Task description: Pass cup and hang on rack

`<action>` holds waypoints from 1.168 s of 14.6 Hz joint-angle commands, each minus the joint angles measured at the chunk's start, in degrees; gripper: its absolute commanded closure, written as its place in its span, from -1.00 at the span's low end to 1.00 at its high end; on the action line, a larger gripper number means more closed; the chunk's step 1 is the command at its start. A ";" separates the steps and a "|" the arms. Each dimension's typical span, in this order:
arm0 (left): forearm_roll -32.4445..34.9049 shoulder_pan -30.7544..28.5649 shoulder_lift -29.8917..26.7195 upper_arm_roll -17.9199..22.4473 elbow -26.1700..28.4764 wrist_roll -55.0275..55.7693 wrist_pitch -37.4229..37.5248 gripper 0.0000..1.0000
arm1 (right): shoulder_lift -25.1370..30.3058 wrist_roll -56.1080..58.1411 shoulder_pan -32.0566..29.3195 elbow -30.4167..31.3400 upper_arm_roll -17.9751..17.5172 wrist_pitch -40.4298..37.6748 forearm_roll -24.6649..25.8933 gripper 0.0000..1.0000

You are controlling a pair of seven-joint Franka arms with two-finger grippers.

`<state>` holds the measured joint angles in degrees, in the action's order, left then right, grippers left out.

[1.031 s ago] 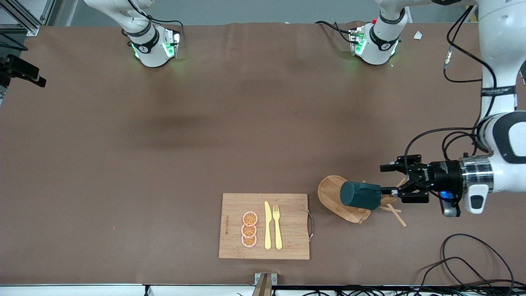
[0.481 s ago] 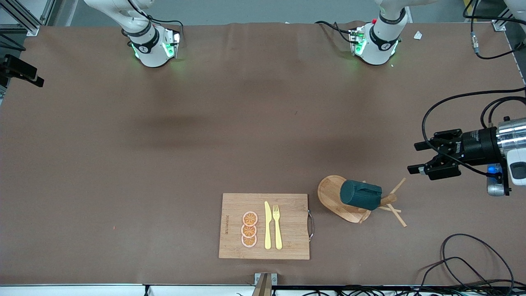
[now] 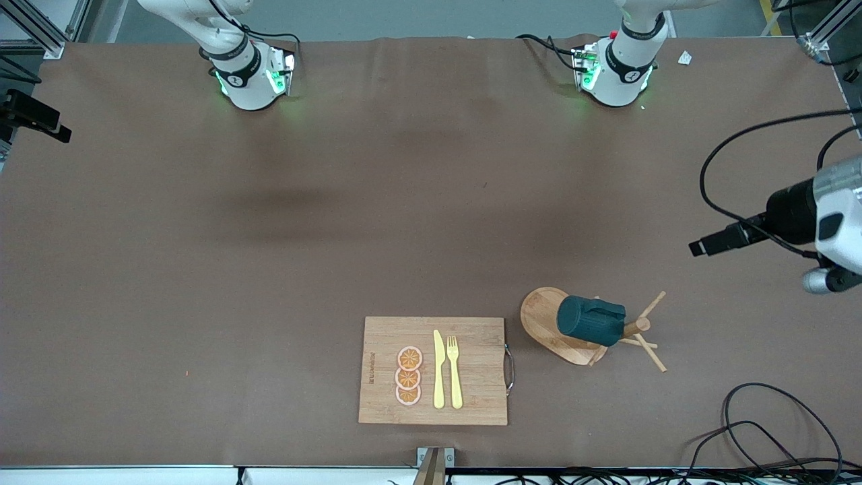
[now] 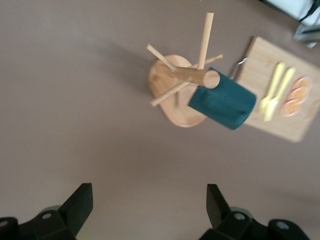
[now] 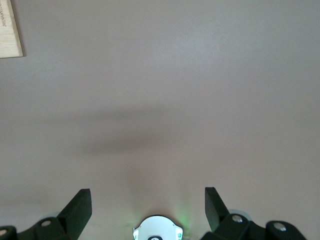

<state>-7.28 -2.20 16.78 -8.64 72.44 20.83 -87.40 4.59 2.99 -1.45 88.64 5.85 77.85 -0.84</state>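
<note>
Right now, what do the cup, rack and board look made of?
Cup: dark teal, matte, likely glazed ceramic, possibly plastic; no shine visible.
Rack: light bare wood, grain on the base, thin dowel pegs.
Board: pale wood, perhaps bamboo, strip grain, metal handle.

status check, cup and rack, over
Left gripper open, empty, over bare table at the left arm's end. Right gripper open, empty, waiting. Cup hanging on rack. Nothing in the way.
</note>
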 commanded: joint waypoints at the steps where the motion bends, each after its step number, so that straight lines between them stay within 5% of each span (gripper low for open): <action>1: 6.48 0.18 -3.41 -1.38 1.21 -6.84 1.61 -1.00 | 1.04 0.88 -0.83 1.19 -0.67 0.02 0.66 -1.00; 5: 10.88 -0.17 -6.49 -1.38 1.30 -18.26 4.16 -1.00 | 1.04 0.88 -0.83 1.19 -0.67 0.63 0.66 -1.00; 12: 10.19 0.61 -9.39 -0.33 1.30 -19.08 7.42 -1.00 | 1.04 0.88 -0.83 1.27 -0.67 0.99 0.66 -1.00; 17: 7.46 6.67 -11.15 7.75 1.30 -18.02 8.30 -1.00 | 1.04 0.88 -0.75 1.27 -0.67 0.99 0.66 -1.00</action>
<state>1.46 2.56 7.73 -3.88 72.61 2.45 -79.65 4.58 3.02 -1.45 88.79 5.85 78.31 -0.83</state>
